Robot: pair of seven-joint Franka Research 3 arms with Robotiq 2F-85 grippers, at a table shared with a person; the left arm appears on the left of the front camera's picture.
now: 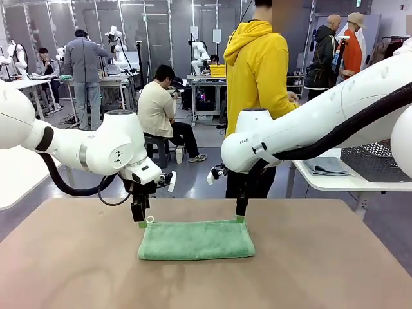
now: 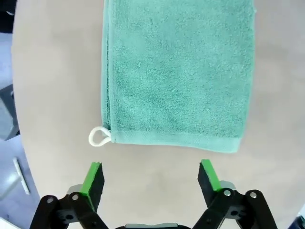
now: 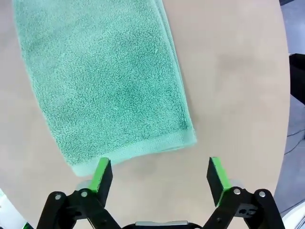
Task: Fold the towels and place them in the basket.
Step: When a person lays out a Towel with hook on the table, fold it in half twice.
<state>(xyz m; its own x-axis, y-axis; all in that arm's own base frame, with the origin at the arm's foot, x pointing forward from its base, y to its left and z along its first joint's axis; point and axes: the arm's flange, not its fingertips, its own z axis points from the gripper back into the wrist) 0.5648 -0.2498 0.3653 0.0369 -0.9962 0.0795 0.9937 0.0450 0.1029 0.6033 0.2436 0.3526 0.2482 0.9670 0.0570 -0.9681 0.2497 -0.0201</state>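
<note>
- Your left gripper [image 2: 150, 167] sits closest in the left wrist view, with its 2 green pads [image 2: 94, 175] spread wide and nothing between them.
- Your right gripper [image 3: 159, 162] reads the same in the right wrist view: jaws wide apart, holding nothing.
- The mint green towel [image 1: 196, 240] lies flat on the brown table [image 1: 322, 257], doubled into a long band with stacked layers showing along 1 edge.
- In the front view, the left gripper hangs at the band's far left corner, right by the white loop [image 2: 98, 137]. The right one hangs at the far right corner.
- From the left wrist, the towel's hem lies just beyond the fingertips, apart from them, with bare table between.
- From the right wrist, 1 pad [image 3: 101, 172] sits right at the hem. You cannot tell whether it touches.
- Judgement: 1 fold of this towel looks laid down, and the basket step is not yet done.
- Next, the band looks too long for the basket, so a fold end to end seems called for. Each claw would have to drop and pinch all the layers at its corner.
- The dark mesh basket [image 1: 376, 161] stands on the white side table to your right, well apart, with the grey-blue towel [image 1: 327, 166] beside it.
</note>
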